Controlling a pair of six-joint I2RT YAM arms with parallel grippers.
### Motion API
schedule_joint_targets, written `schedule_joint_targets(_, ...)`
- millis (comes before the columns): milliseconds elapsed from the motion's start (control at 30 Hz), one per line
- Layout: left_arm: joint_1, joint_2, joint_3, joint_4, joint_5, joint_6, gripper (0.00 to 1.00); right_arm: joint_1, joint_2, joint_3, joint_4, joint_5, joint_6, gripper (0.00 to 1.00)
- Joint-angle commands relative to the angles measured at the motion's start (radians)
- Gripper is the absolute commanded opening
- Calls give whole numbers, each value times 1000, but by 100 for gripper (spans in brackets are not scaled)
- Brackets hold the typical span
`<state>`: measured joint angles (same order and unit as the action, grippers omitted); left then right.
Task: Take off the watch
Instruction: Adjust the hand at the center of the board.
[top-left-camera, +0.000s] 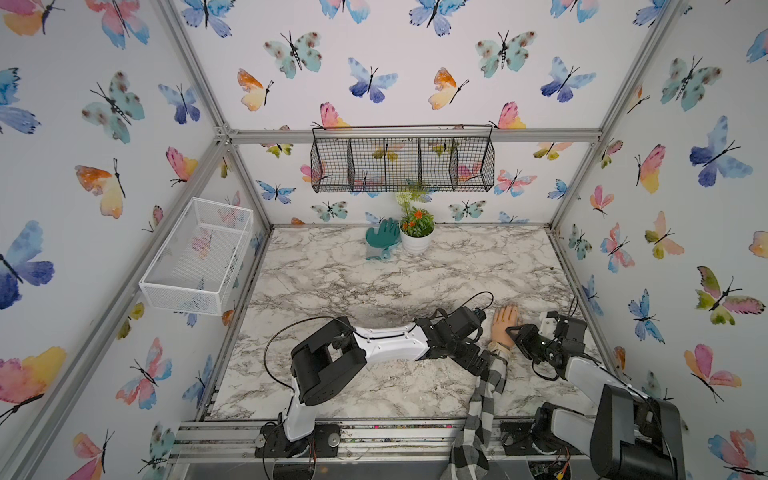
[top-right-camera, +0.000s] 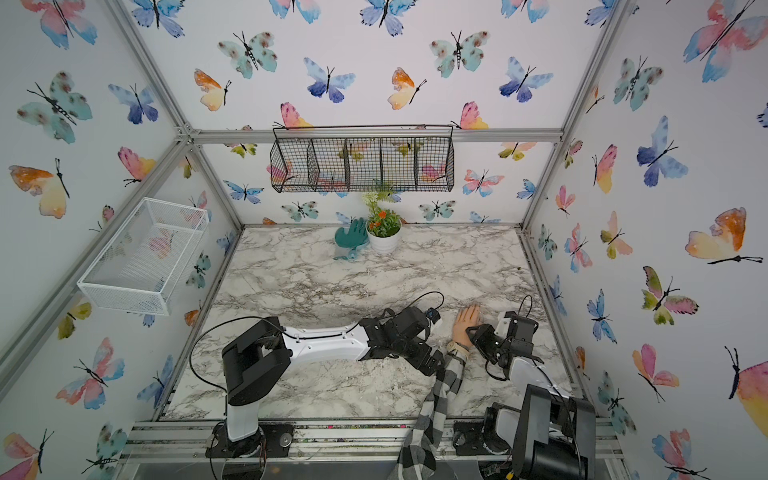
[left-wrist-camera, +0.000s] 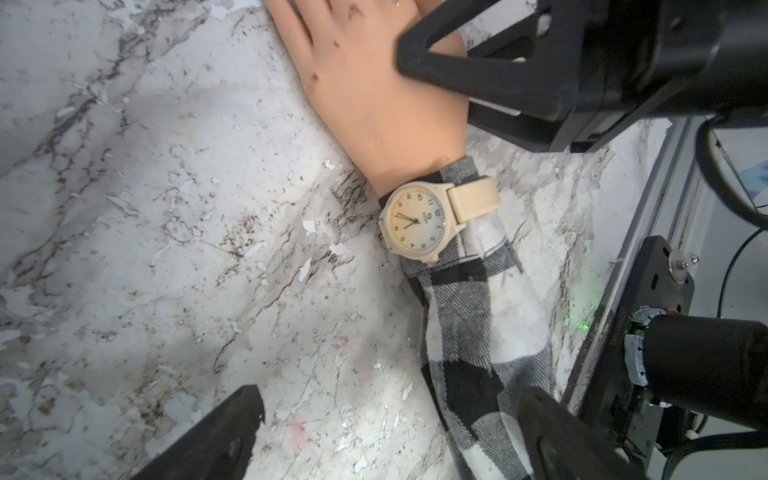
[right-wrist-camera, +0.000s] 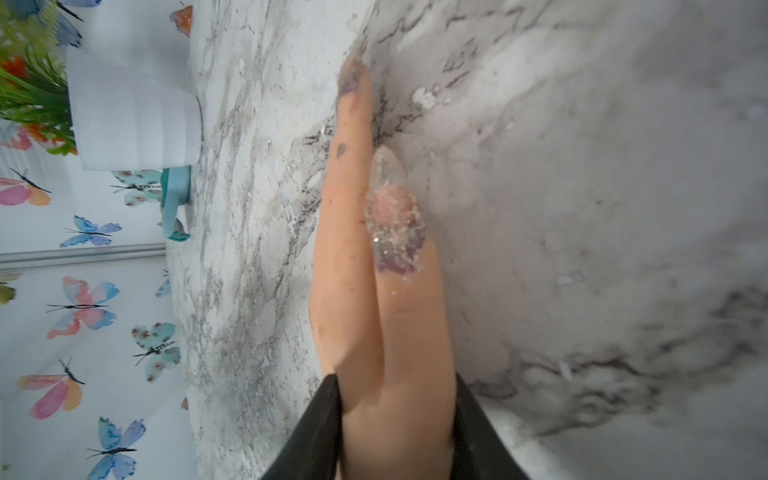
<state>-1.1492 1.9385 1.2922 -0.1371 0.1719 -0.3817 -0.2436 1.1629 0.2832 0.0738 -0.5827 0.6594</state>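
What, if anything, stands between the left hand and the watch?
Nothing visible does. The open left hand faces the watch across bare table and sleeve; the watch sits strapped over the sleeve's cuff. The right hand grips the mannequin hand beyond the watch, outside that path.

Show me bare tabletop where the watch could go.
Free: the middle of the table, between glove and flower pot at the back and the left arm. Crowded: near-right corner, left gripper and right gripper at mannequin hand, watch, sleeve.
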Motion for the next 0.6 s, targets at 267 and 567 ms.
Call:
schedule_joint_targets(267, 79, -121, -76, 11, -60, -29, 98, -1, -21, 47, -51, -66, -16, 25)
schedule_joint_targets(567, 280, -302, -226, 14, -102, -41, 98, 0, -35, 106, -95, -118, -8, 17)
